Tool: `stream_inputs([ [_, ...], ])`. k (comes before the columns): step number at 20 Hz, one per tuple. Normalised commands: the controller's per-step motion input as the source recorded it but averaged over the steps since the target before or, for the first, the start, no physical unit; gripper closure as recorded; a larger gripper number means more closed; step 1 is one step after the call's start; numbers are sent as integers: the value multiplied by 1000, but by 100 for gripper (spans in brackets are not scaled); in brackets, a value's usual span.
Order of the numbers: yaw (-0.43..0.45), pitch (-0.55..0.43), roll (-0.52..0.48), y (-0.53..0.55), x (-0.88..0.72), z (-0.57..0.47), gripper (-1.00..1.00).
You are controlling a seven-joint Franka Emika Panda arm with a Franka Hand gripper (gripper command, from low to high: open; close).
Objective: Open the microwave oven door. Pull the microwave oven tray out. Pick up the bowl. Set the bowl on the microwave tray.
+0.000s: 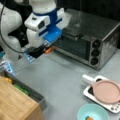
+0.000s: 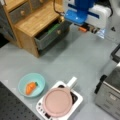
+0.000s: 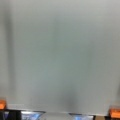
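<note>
Wrist view: bare grey table surface (image 3: 60,55) fills the frame below the gripper; orange tips sit wide apart at the bottom corners, one finger (image 3: 114,112) at the frame's right, nothing between them. Jaws apart, empty.

Gripper (image 1: 43,51) in a front view: hangs over the table just off the oven's door end, orange fingertip toward the door, touching nothing that can be made out.

Microwave oven door (image 1: 72,47): nearest task item, just beside the gripper toward a front view's right; appears closed, long axis running away from the gripper along the oven's front toward the knobs.

Microwave oven (image 1: 100,37): steel box behind the door, knob column at its far end from the gripper. Microwave oven tray: not visible (presumably inside, behind the glass).

Wooden drawer cabinet (image 2: 30,22): near the gripper on the side opposite the oven, one drawer (image 2: 50,33) open.

Pink plate (image 1: 106,91): well apart from the gripper, resting on a white rectangular hot plate.

Bowl (image 2: 31,85): farthest item, teal, on the table beside the white hot plate, holding a small carrot (image 2: 30,87); not yet lifted.
</note>
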Motion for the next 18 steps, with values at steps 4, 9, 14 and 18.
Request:
stream_inputs([
  [4,-36,206,361,355,47,131,-100],
  [9,-7,173,345,398,103,98,-100],
  [14,31,148,297,322,93,37,-100],
  [18,49,114,226,309,44,4,-100],
])
